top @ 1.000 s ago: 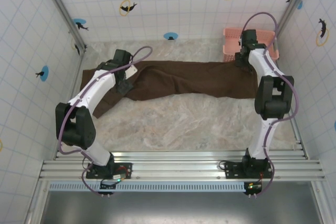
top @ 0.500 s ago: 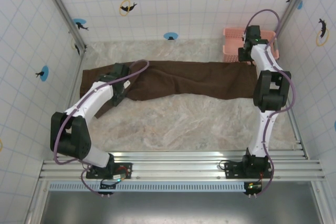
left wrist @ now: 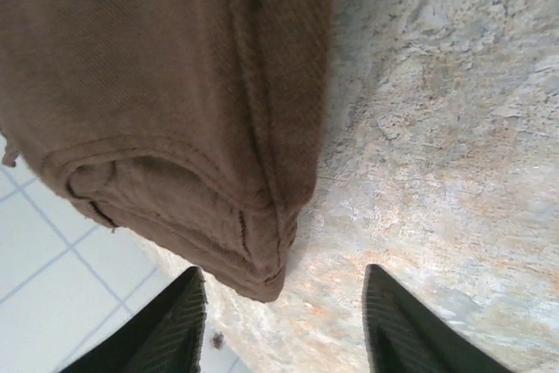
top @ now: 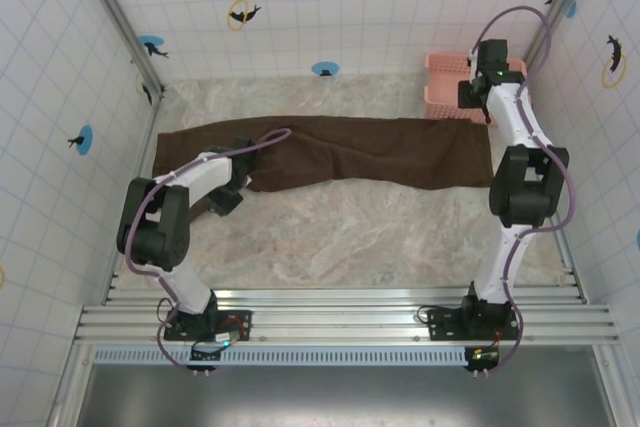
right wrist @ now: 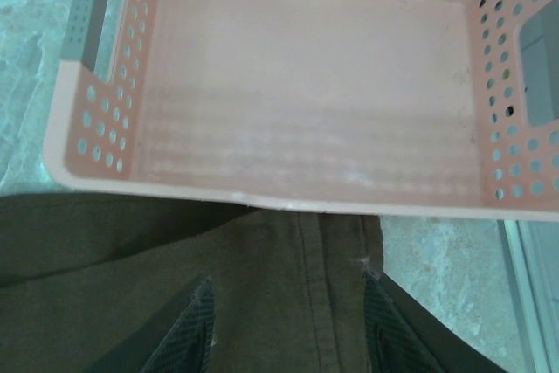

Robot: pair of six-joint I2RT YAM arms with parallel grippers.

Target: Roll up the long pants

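So your left fingers stood spread at the long pants hem, right fingers spread over the other end.

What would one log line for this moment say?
dark brown cloth long pants: lying unrolled | left gripper: open by one end | right gripper: open over other end, beside pink perforated plastic basket

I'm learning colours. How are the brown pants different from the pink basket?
The long pants are dark brown; the basket is pink. The long pants stretch across most of the table; the basket is much smaller, in a far corner. The long pants are soft cloth lying flat; the basket is stiff, with holey walls. Both sit on the table.
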